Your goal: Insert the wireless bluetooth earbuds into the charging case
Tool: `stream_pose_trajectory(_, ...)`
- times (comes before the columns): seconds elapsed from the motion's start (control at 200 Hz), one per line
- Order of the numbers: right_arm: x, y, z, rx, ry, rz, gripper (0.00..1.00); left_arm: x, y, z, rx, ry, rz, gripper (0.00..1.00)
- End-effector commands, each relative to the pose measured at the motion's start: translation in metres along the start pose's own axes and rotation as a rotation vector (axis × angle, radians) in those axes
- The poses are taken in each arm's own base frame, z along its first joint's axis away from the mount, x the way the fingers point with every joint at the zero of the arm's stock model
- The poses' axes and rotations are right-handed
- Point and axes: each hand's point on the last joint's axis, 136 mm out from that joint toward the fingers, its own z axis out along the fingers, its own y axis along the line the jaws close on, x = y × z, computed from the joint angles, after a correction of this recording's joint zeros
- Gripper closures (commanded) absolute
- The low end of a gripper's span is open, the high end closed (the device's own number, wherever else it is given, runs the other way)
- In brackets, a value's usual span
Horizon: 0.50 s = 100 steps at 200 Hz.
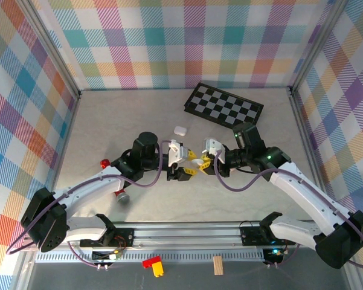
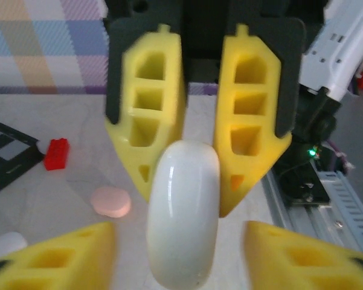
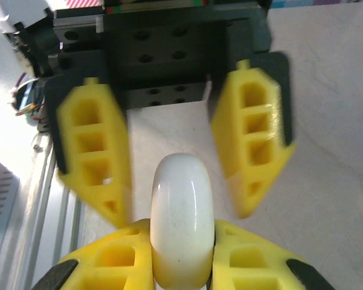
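Observation:
A smooth white charging case [image 3: 181, 211], closed and standing on edge, is clamped between the yellow fingers of my right gripper [image 3: 181, 228], which is shut on it. My left gripper [image 2: 178, 232] faces it head-on from the other side. Its yellow fingers [image 2: 54, 257] stand open on either side of the case [image 2: 182, 205] without touching it. From above, both grippers meet nose to nose over the middle of the table, left gripper [image 1: 185, 167] and right gripper [image 1: 206, 162]. The earbuds are out of view.
A black-and-white checkerboard [image 1: 224, 106] lies at the back. A small white pebble-shaped case [image 1: 180, 130] sits behind the grippers. A red block [image 1: 104, 162] and a grey-and-red piece [image 1: 122, 195] lie to the left. A pale pink oval [image 2: 110, 201] rests on the table.

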Motion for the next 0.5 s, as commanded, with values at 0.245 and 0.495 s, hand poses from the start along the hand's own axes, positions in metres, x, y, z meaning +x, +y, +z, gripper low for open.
stream_pose_trajectory(0.245,0.033,-0.077,0.024,0.3,-0.204,0.62,0.83,0.041,0.038,-0.021,-0.23,0.019,-0.025,0.0)
stream_pose_trajectory(0.495,0.105,-0.085,0.06,0.343,-0.131,1.003,0.83,0.086,0.037,-0.023,-0.263,0.163,-0.05,0.0)
